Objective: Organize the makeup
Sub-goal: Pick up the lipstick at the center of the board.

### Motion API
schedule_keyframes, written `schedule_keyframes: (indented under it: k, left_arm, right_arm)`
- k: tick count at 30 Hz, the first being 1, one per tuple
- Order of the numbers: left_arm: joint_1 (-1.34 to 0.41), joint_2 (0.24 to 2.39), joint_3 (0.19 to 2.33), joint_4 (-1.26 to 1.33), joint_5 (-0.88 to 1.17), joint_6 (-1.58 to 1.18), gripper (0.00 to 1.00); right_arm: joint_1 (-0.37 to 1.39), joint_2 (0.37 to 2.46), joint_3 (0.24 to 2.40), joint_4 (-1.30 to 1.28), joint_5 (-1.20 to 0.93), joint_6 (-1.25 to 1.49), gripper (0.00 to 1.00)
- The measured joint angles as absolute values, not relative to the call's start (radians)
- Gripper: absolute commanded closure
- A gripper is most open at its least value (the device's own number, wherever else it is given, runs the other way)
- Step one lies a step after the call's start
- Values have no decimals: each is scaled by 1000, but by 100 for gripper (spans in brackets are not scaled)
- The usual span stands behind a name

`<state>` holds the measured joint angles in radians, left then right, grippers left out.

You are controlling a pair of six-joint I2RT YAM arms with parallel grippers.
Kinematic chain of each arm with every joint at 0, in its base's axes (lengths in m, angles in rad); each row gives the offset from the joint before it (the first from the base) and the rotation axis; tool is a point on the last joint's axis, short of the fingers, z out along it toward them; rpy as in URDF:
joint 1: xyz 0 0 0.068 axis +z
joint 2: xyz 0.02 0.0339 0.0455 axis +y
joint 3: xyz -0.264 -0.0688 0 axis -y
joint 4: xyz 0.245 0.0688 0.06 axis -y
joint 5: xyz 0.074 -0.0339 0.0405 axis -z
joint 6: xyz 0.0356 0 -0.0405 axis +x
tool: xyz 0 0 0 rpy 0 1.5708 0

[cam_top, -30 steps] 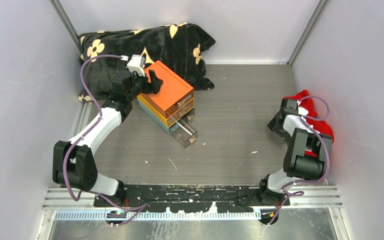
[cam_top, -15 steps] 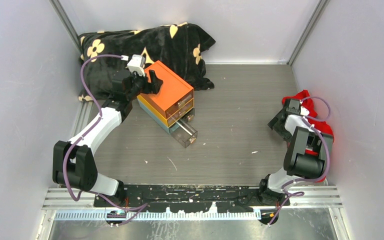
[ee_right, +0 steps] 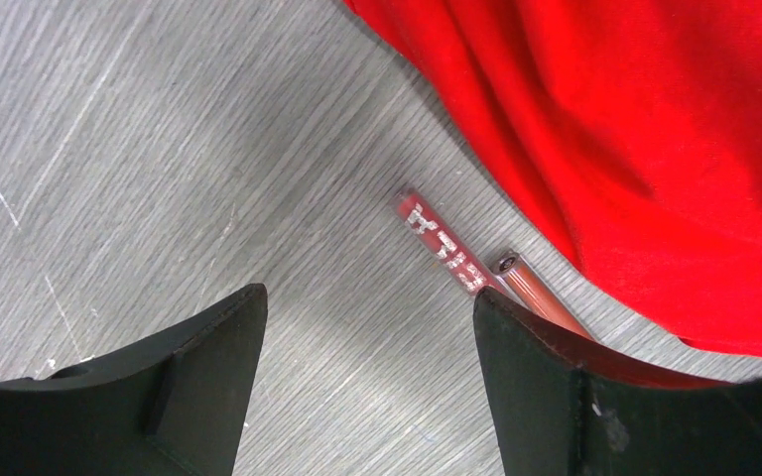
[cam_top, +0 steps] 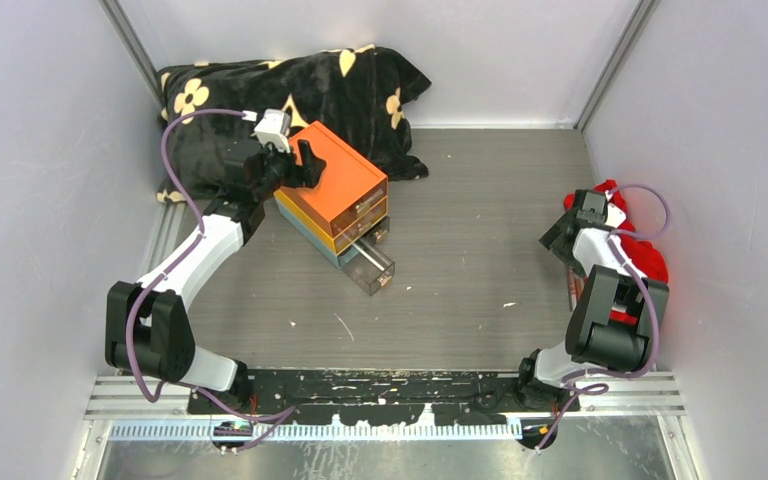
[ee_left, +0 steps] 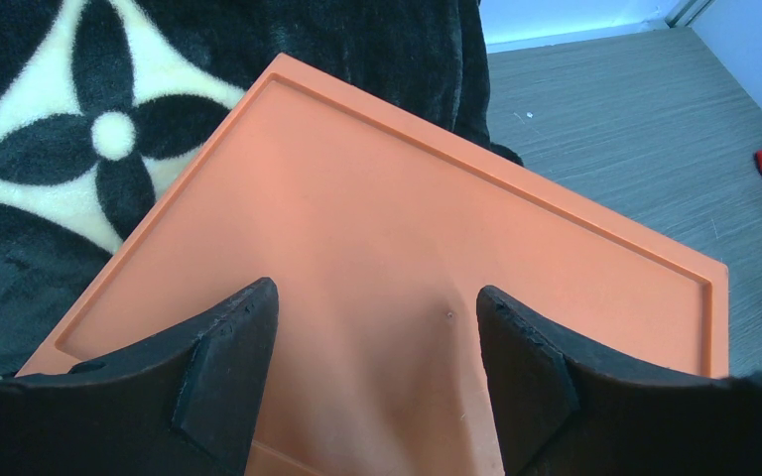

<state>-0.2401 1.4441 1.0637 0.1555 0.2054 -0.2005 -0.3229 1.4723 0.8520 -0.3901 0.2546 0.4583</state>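
Two slim pencils lie beside the red cloth [ee_right: 655, 129] on the floor: a dark red one with silver lettering [ee_right: 442, 248] and a brownish one [ee_right: 536, 293] beside it. My right gripper [ee_right: 369, 297] hovers open over the bare floor just left of them, its right finger next to the pencils, nothing between the fingers. My left gripper [ee_left: 377, 293] stands with its jaws apart over the flat top of the orange box [ee_left: 407, 198], holding nothing. The other makeup is hidden.
The orange box [cam_top: 345, 175] sits at the back left with its clear bottom drawer [cam_top: 372, 268] pulled out. A black flowered blanket [cam_top: 340, 80] lies behind it. The red cloth [cam_top: 645, 255] lies by the right wall, partly under the right arm.
My right wrist has shifted slightly farther back and right, toward the red cloth. The left arm has not moved.
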Motion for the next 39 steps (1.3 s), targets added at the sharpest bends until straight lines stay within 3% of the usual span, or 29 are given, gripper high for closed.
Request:
schedule_keyframes:
  k: [21, 23, 25, 29, 32, 39]
  left_arm:
    - [-240, 1431, 1063, 134, 205, -200, 26]
    - [-240, 1428, 1062, 133, 206, -201, 26]
    - [-240, 1425, 1058, 132, 206, -201, 26]
    - [-240, 1413, 1046, 134, 206, -201, 26]
    - [-240, 1400, 1036, 134, 206, -202, 26]
    - [-240, 1388, 1027, 133, 206, -202, 25]
  right_arm:
    - [-336, 1586, 839, -340, 289, 455, 21]
    - [-337, 1586, 838, -337, 283, 455, 33]
    - [-337, 1586, 835, -329, 276, 453, 59]
    - [-337, 1586, 828, -309, 260, 453, 76]
    - [-337, 1586, 826, -303, 256, 452, 98]
    - [-341, 1575, 815, -287, 218, 427, 99]
